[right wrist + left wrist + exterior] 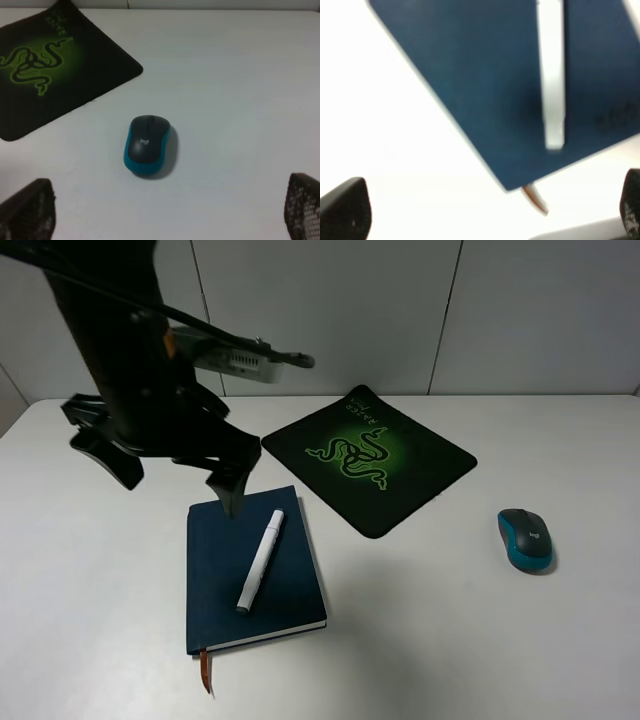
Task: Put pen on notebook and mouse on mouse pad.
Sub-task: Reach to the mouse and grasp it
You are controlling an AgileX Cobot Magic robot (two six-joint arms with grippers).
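Observation:
The white pen (260, 560) lies lengthwise on the navy notebook (222, 585), and no gripper touches it. My left gripper (175, 475) hangs open above the notebook's far edge, with nothing between its fingers. In the left wrist view the pen (551, 75) rests on the blue cover (470, 75), and the left gripper (487, 220) is spread wide. The teal mouse (525, 538) sits on the bare table, to the right of the black mouse pad (400, 490). The right wrist view shows the mouse (146, 144) beyond my open right gripper (165, 215), beside the mouse pad (90, 65).
The notebook's orange-brown ribbon (207, 672) trails off its near edge onto the white table (450, 640). A grey wall (400, 310) closes the back. The right arm is outside the exterior high view.

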